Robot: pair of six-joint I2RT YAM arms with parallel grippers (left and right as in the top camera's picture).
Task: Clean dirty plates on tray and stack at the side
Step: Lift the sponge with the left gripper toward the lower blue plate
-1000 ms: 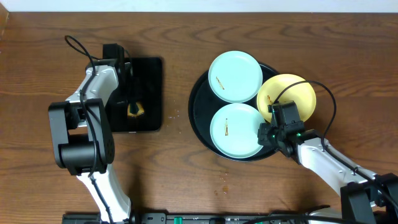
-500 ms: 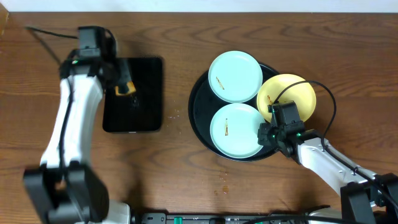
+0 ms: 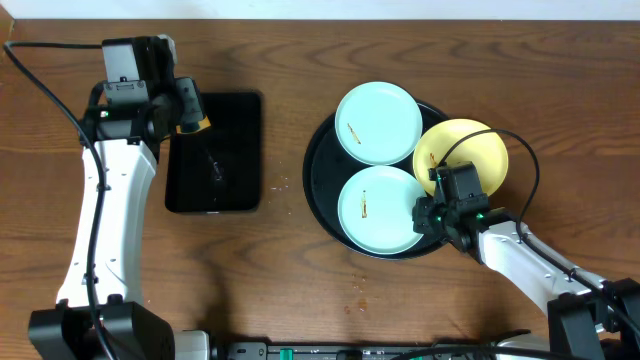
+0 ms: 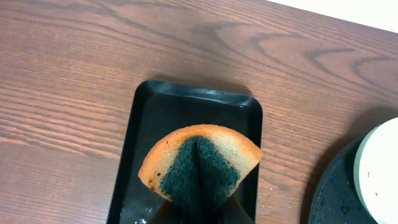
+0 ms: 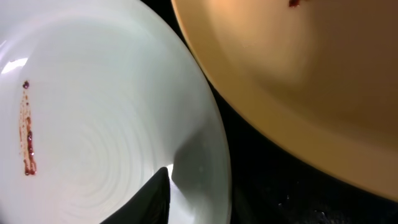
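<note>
Plates fill the round tray (image 3: 316, 170) at the right of the worktop (image 3: 300, 290): the far mint plate (image 3: 378, 123), the near mint plate (image 3: 380, 209) just beside it, and the yellow plate (image 3: 465, 155) to their right, reaching out past the tray's rim. Each mint plate bears a thin brown streak (image 3: 364, 205). The yellow plate shows a small red spot in the right wrist view.

The right pincer (image 3: 437, 192) is at the near mint plate's right edge, with one dark finger (image 5: 155, 198) over the rim. It stands part open; I cannot tell whether it grips the plate.

The left pincer (image 3: 188, 110), well apart at the far left, is closed on a folded sponge (image 4: 199, 163), tan with a dark green face. A small rectangular black tray (image 4: 186, 106) lies below it in the left wrist view.
</note>
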